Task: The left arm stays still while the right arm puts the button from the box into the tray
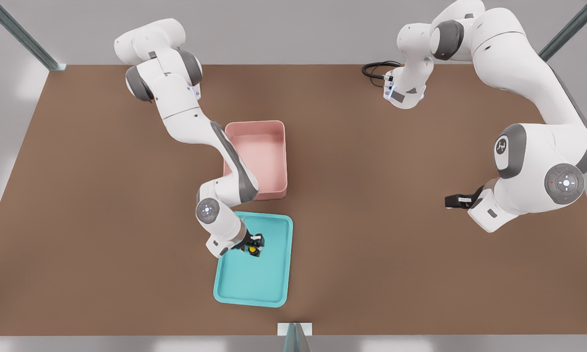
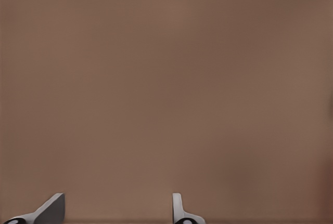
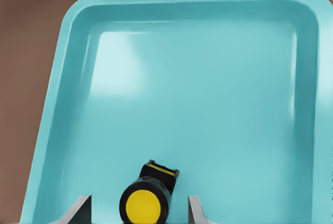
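A: Where was the button [image 3: 143,203]?

B: Between the gripper [image 1: 254,244]'s 2 fingers [image 3: 79,209], over the tray [image 1: 274,274]; gaps showed on both sides, so the fingers stood apart, gripping nothing.

A: And the box [image 1: 261,156]?

B: Only the front view showed it, beside the tray.
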Controlling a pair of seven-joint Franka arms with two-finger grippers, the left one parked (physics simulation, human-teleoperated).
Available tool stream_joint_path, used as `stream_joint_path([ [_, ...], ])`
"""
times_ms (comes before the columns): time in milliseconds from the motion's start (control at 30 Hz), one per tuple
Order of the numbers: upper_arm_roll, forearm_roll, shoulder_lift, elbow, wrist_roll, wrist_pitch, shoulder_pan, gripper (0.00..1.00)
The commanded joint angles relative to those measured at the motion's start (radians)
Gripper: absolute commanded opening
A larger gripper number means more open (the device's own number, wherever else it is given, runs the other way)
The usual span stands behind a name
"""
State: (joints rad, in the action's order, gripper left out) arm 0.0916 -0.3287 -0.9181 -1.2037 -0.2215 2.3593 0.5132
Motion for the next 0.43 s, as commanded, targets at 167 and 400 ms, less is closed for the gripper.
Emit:
stream_joint_path([
  [167, 0.066, 0.324, 0.579, 0.041, 0.284, -0.93, -0.255, 1.0],
  [400, 0.059, 0.301, 0.547, 0.038, 0.347, -0.898, -0.346, 1.0],
])
